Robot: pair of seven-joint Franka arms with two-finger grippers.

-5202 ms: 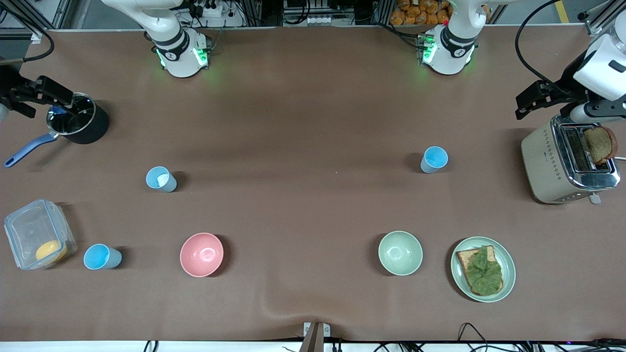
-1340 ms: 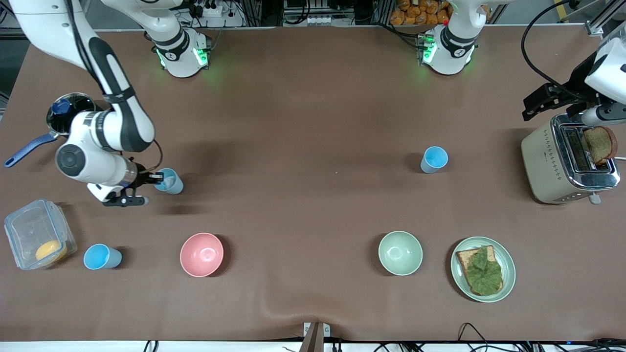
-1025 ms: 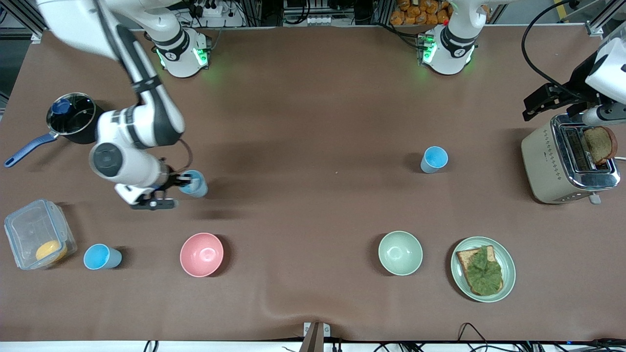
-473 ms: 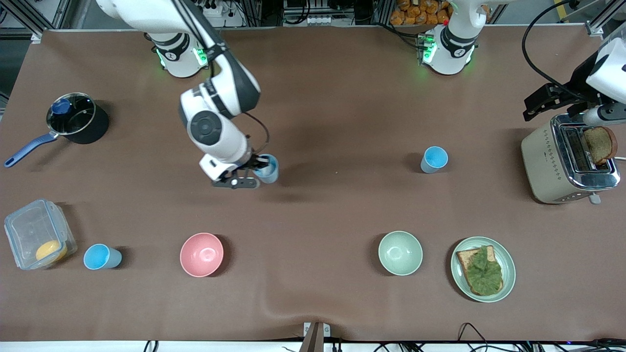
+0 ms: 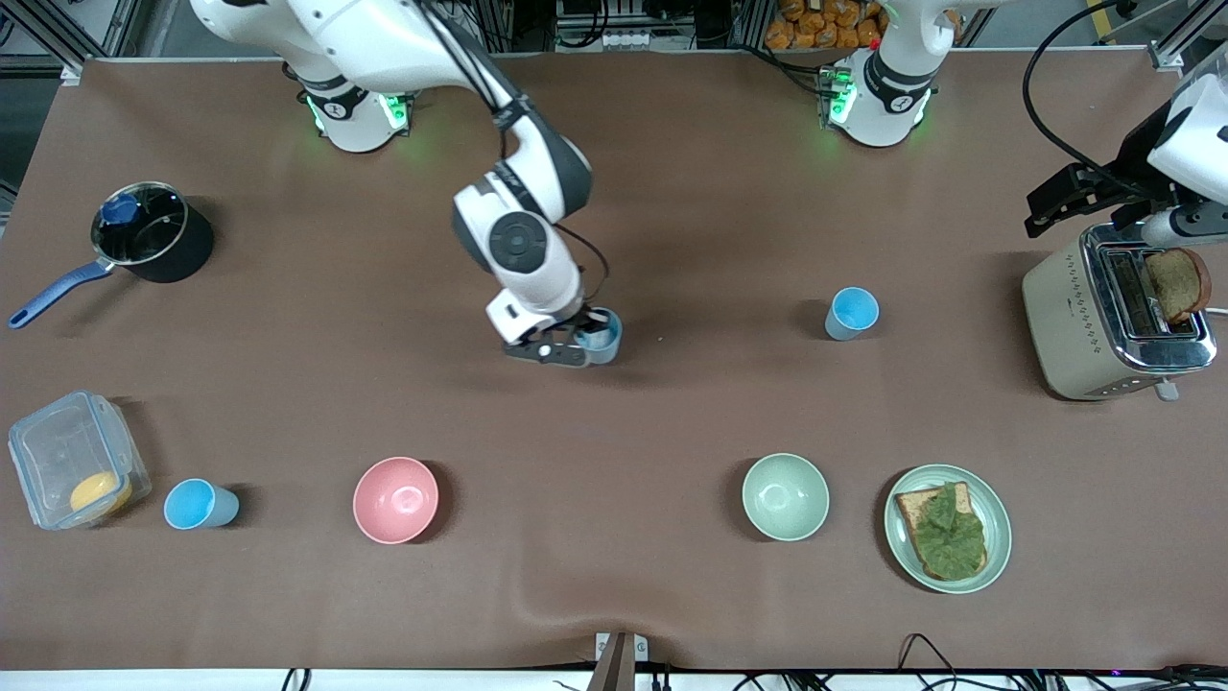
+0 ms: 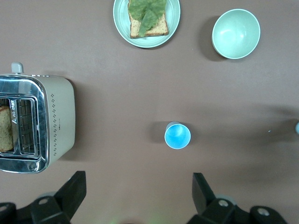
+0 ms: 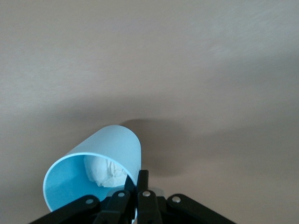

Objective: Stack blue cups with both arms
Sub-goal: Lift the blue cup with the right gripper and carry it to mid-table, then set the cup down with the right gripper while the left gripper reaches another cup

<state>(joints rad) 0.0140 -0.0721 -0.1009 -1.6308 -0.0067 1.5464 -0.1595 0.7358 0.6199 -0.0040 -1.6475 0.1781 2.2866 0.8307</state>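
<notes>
My right gripper (image 5: 579,347) is shut on the rim of a light-blue cup (image 5: 604,338) and holds it tilted just over the middle of the table. In the right wrist view the fingers (image 7: 142,183) pinch the cup wall (image 7: 105,151), and crumpled white paper (image 7: 103,171) lies inside. A second blue cup (image 5: 852,312) stands upright toward the left arm's end; it also shows in the left wrist view (image 6: 177,136). A third blue cup (image 5: 199,505) stands near the front camera at the right arm's end. My left gripper (image 6: 138,198) is open and empty, waiting high beside the toaster (image 5: 1113,312).
A pink bowl (image 5: 395,499) and a pale green bowl (image 5: 785,496) sit nearer the front camera. A plate with toast and lettuce (image 5: 947,528) lies beside the green bowl. A black saucepan (image 5: 153,240) and a clear container (image 5: 72,459) stand at the right arm's end.
My right arm took hold of the cup with paper and has carried it from the right arm's end to the table's middle, toward the second cup. The left arm has barely moved.
</notes>
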